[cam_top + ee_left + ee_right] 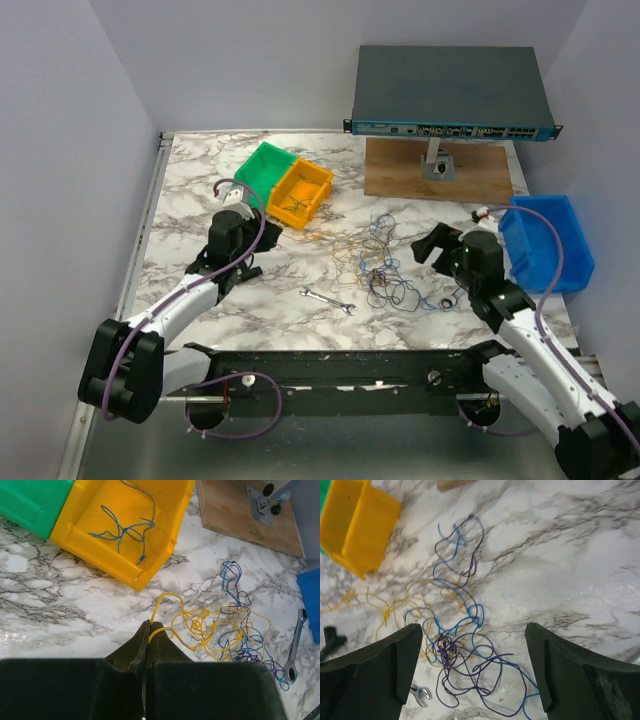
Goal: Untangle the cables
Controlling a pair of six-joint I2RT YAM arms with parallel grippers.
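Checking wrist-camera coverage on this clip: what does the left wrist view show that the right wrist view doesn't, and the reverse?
Left wrist only: the left gripper shut on a yellow wire, a blue wire lying inside the yellow bin, and the board. Right wrist only: the right gripper, open, framing the cables. Both: the cables, the yellow bin, the wrench and the marble table.

My left jaws hide where the yellow cable (pixel 167 595) ends; the wrench (pixel 421 694) lies partly behind my right jaws, 1 end showing.
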